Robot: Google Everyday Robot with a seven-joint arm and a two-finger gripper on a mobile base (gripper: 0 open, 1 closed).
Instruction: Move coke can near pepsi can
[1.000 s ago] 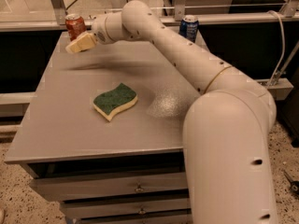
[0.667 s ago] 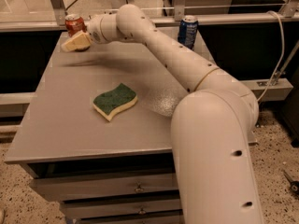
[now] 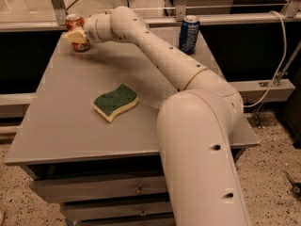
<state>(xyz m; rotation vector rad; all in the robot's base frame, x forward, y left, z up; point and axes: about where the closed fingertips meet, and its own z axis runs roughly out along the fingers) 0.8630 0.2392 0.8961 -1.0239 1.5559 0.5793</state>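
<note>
Upper left of frame: cream gripper (image 3: 77, 36) covers the lower half of one red-orange aluminium coke can (image 3: 74, 20); grip state can't be told. One dark blue pepsi can (image 3: 189, 33) upper centre, one green-yellow sponge (image 3: 115, 101) centre-left.

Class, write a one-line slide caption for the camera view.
Gripper at the coke can at the back of the table; pepsi can apart along that edge, sponge mid-table.
</note>
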